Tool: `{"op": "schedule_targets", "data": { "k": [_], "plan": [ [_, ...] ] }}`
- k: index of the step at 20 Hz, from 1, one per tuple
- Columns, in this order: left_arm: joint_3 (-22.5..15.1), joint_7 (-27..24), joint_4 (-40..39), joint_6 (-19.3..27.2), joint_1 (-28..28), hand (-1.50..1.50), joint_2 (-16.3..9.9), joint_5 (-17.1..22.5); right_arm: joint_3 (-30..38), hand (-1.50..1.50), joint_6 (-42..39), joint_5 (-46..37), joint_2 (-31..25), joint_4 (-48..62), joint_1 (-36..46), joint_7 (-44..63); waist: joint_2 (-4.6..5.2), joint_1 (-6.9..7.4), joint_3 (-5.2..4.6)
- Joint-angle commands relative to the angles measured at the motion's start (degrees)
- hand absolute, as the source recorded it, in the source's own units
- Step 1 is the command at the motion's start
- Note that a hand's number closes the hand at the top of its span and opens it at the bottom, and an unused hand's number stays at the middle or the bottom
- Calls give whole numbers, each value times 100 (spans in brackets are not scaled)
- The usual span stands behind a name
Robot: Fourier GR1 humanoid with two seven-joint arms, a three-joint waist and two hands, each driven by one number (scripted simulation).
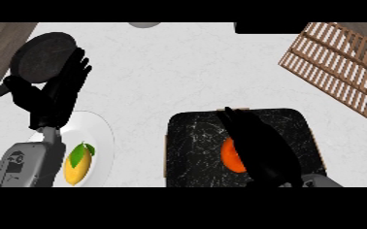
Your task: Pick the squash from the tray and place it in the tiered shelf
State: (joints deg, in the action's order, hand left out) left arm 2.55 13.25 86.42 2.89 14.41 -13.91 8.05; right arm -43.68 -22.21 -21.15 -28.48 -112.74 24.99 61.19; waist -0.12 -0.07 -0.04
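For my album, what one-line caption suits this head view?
Right hand over the orange squash on the black tray; wooden shelf far right.

One tray [186, 140], one squash [231, 156], one plate [100, 131], one lemon [77, 162], one shelf [326, 63].

Right hand [258, 145] lies over the orange squash [231, 157] on the dark tray [193, 140], lower right of the frame, hiding most of it. Wooden tiered shelf [329, 65] sits upper right. Left hand [54, 94] rests open at left, above a white plate [100, 131] carrying a lemon [77, 164].
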Motion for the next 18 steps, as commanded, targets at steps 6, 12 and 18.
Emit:
{"op": "schedule_targets", "data": {
  "k": [6,12,18],
  "plan": [
    [115,-130,-85,-92,13,0,29,-34,-153,-150,-267,-797,608,98,-351,741,6,-2,1],
    [372,-42,-164,-333,157,0,-171,93,342,-150,-352,-1093,478,416,-759,-223,9,2,3],
    [293,-296,-128,-318,-123,0,58,-52,485,-150,-497,-1490,1038,986,-842,-521,11,11,3]
  ]
}}
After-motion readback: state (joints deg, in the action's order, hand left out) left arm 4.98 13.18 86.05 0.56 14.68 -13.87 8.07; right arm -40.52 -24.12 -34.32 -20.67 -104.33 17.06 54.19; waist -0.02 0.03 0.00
